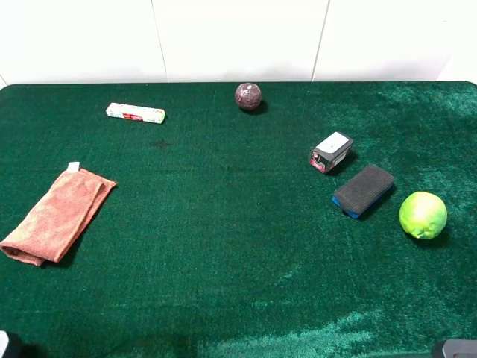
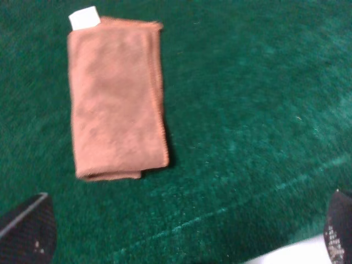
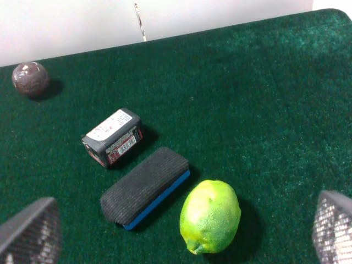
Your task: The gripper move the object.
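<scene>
The object, a small dark grey box [image 1: 331, 151] with a white label on top and a reddish end face, lies on the green table right of centre. It also shows in the right wrist view [image 3: 113, 137]. My right gripper [image 3: 181, 234] is open and empty near the table's front right corner, well short of the box; only a sliver of it [image 1: 456, 348] shows in the high view. My left gripper [image 2: 181, 231] is open and empty at the front left corner, near an orange towel [image 2: 115, 99].
A black-and-blue sponge block [image 1: 363, 190] lies just in front of the box, with a green lime [image 1: 422, 215] to its right. A dark red ball [image 1: 248, 95] and a long white-and-red box [image 1: 135, 112] lie at the back. The orange towel [image 1: 58, 215] lies at left.
</scene>
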Tool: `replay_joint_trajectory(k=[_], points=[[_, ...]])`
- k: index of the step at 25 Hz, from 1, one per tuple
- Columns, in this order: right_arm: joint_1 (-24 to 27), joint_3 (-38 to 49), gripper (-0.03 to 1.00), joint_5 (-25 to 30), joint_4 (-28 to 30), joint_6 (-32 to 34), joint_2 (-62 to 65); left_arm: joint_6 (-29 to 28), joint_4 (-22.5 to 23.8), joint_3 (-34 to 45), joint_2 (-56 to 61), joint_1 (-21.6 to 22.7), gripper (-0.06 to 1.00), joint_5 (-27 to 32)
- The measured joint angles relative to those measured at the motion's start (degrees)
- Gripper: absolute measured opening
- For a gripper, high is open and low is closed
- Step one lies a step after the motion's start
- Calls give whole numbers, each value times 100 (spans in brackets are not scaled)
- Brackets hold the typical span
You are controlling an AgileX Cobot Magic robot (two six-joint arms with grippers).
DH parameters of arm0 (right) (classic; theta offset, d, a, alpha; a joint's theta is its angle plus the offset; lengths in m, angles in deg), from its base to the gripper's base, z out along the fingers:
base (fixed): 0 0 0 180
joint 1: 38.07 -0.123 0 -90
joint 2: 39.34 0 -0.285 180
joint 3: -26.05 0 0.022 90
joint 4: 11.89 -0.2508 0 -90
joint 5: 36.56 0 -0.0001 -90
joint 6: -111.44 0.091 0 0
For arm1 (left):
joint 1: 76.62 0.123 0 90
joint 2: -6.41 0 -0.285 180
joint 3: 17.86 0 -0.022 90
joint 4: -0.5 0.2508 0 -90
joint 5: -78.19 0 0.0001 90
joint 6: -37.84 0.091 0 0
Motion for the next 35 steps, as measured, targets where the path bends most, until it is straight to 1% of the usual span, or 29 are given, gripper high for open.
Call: replay_joint_trajectory(k=[4, 7, 11, 16, 18, 21, 35], points=[[0, 0, 70, 0, 0, 0, 0, 262, -13, 413, 710, 660, 99, -53], [0, 0, 70, 0, 0, 0, 0, 585, -64, 716, 1211, 1030, 99, -295], [0, 0, 70, 0, 0, 0, 0, 759, -313, 1132, 1862, 1483, 99, -527], [0, 0, 70, 0, 0, 0, 0, 1046, -594, 1166, 2494, 1954, 99, -575], [0, 0, 70, 0, 0, 0, 0, 1081, -594, 1166, 2726, 2102, 99, -575], [0, 0, 70, -6, 0, 0, 0, 1098, -594, 1166, 3003, 2220, 99, -575], [0, 0, 70, -6, -1, 0, 0, 1137, -647, 1166, 3018, 2220, 99, -575]])
